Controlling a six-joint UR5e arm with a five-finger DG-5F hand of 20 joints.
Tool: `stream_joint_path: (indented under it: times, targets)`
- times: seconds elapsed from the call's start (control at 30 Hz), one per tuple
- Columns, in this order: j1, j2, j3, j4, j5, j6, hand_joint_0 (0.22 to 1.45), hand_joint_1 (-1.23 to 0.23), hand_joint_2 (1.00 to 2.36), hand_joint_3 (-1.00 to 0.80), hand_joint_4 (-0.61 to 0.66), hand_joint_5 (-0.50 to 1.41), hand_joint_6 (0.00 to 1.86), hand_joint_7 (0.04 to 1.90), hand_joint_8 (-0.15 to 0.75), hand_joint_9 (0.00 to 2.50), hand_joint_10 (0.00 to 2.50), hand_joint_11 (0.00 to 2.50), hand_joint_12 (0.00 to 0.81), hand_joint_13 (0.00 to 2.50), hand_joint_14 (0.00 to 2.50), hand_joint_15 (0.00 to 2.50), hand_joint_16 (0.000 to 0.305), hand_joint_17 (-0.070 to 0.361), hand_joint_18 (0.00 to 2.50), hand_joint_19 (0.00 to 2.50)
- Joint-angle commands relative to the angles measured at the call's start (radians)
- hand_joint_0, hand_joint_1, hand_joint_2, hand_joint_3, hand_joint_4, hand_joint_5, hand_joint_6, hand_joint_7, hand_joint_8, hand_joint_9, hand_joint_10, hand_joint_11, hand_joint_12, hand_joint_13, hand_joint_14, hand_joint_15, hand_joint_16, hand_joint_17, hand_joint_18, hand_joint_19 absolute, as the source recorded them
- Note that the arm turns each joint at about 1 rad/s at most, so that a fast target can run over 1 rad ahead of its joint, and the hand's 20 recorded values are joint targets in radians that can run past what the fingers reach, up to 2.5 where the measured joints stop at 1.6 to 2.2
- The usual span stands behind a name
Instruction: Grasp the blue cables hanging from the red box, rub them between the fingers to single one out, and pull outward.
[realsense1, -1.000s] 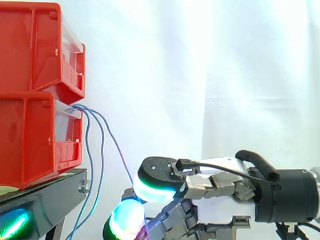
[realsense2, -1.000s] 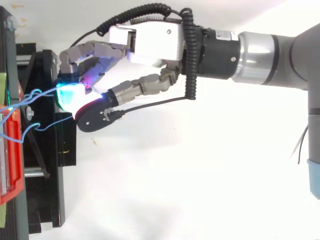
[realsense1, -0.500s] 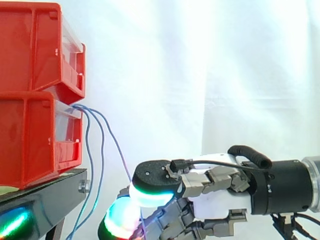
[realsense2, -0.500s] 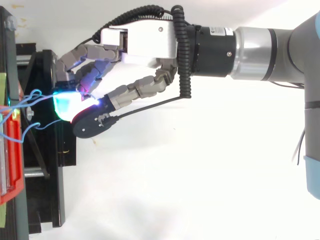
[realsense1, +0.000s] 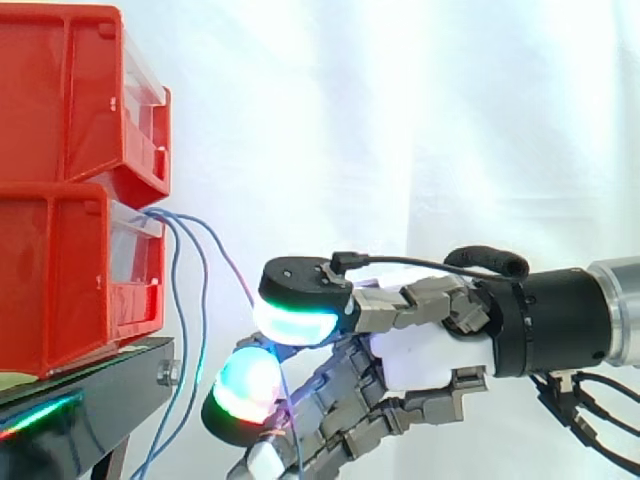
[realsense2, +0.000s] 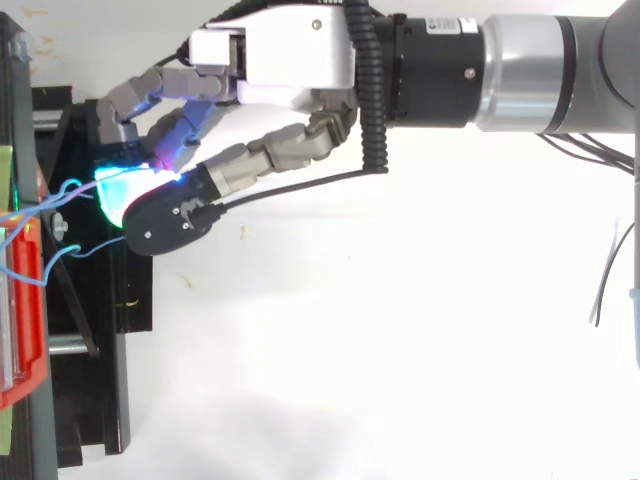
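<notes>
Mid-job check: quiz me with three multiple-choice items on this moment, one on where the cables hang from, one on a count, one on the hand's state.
1. The blue cables hang from: A a hook; B the lower red bin; C a shelf.
2. Red bins stacked: A two; B three; C four.
3. The hand is: A flat and open; B curled on nothing; C pinching a cable.

1 B: they leave that bin's front.
2 A: one bin sits on the other.
3 C: a cable runs between its glowing pads.

Robot lab test rig, white curtain backdrop, stacked red bins on a black stand, industrial arm.
</notes>
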Motion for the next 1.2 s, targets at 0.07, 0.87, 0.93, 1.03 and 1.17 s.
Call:
stream_joint_path:
  times: [0.07,0.87,0.93,1.03,1.17]
  targets:
    - [-0.003,-0.001,0.015,-0.024,0.004,-0.003,0.52,-0.48,1.00,-0.45,0.23,-0.09,0.50,1.24,0.303,0.80,0.01,0.38,0.380,0.50,0.01,0.22,0.052,0.116,0.53,0.37]
    - [-0.029,0.001,0.001,-0.047,-0.050,0.017,0.54,-0.55,1.01,-0.41,0.19,-0.10,0.57,1.21,0.302,0.80,0.01,0.40,0.373,0.51,0.01,0.21,0.050,0.113,0.53,0.37]
    - [-0.027,0.005,0.005,-0.055,-0.057,0.017,0.55,-0.58,1.01,-0.39,0.18,-0.11,0.64,1.11,0.300,0.80,0.01,0.40,0.372,0.51,0.01,0.22,0.050,0.112,0.54,0.37]
    - [-0.026,0.011,0.005,-0.055,-0.057,0.016,0.55,-0.58,1.01,-0.38,0.17,-0.12,0.69,1.04,0.303,0.81,0.01,0.40,0.370,0.51,0.01,0.21,0.049,0.111,0.54,0.37]
    - [-0.029,0.019,0.006,-0.057,-0.057,0.016,0.56,-0.62,1.01,-0.36,0.17,-0.13,0.75,0.98,0.300,0.81,0.01,0.41,0.367,0.51,0.01,0.21,0.049,0.110,0.54,0.37]
